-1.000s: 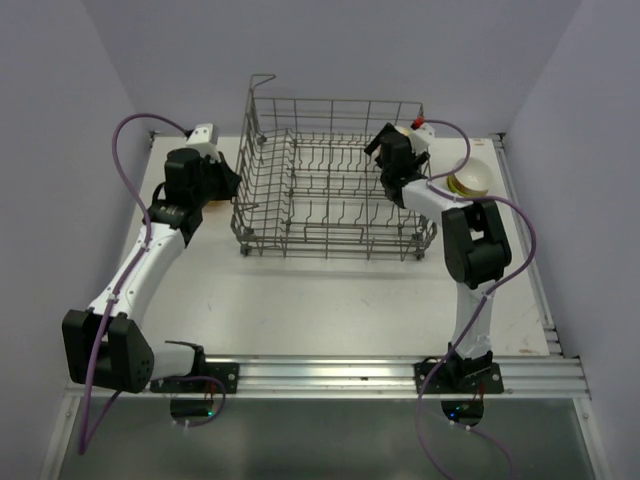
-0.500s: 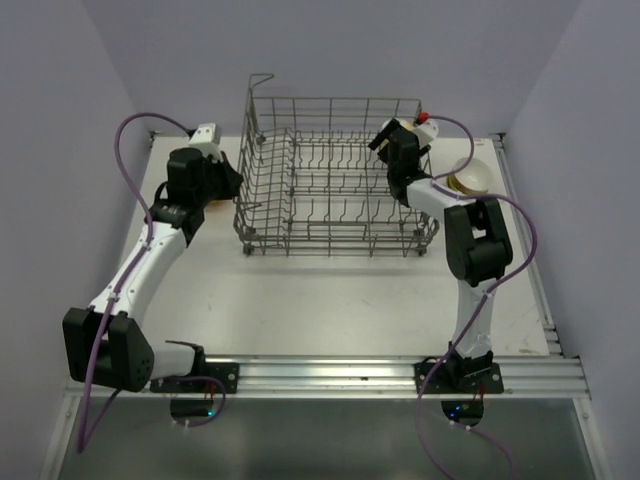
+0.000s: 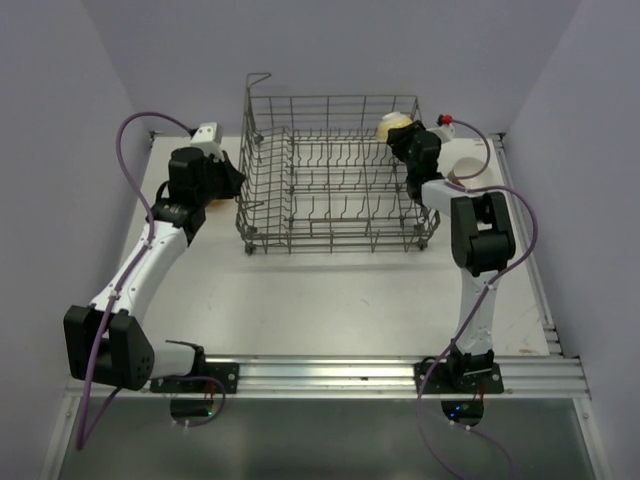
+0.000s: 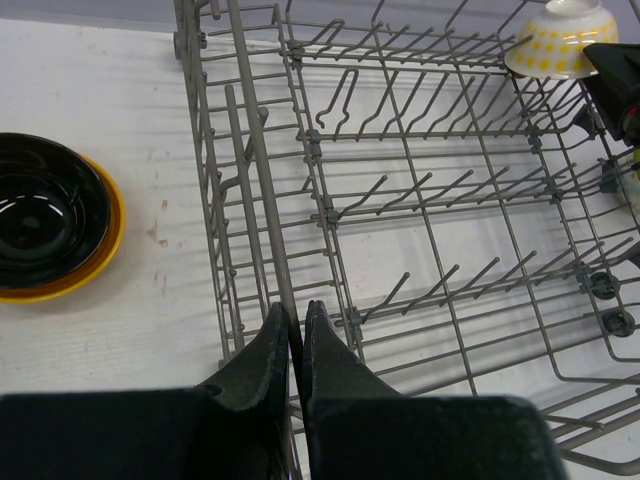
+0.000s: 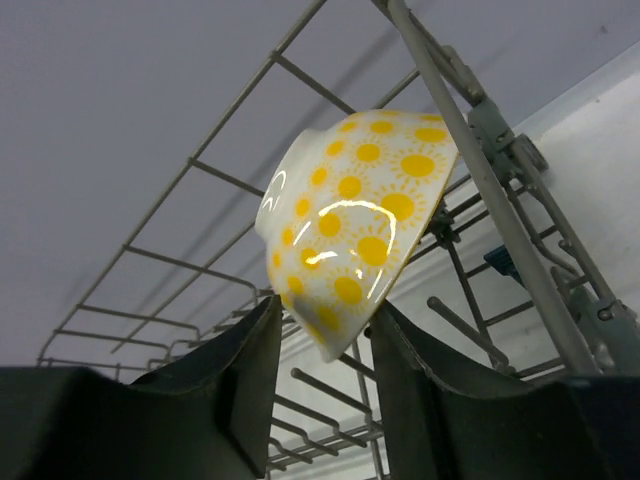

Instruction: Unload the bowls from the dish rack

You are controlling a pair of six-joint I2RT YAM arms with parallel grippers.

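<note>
Since the earlier frame the right gripper (image 3: 407, 140) has begun to close at the far right corner of the dish rack (image 3: 320, 98), around a yellow-dotted bowl (image 3: 394, 124) at about rim height. The rack itself appears not to have shifted.

Right gripper: its fingers are closing on the bowl's rim, one inside and one outside. In the right wrist view the bowl hangs tilted against the rack's corner wires.

Left gripper (image 4: 297, 312): pinched shut on a wire of the rack's left wall, apparently steadying it.

Items outside the rack: a dark bowl (image 4: 45, 215) with a yellow rim sits on the table (image 4: 110, 70) just left of the rack. A pale bowl (image 3: 468, 167) lies just right of it, partly hidden by the right arm.

Assessment: no other bowl is visible on the tines (image 4: 400, 185). The task appears nearly complete. What remains is to grip the bowl, carry it clear of the rack's right wall and set it down.
</note>
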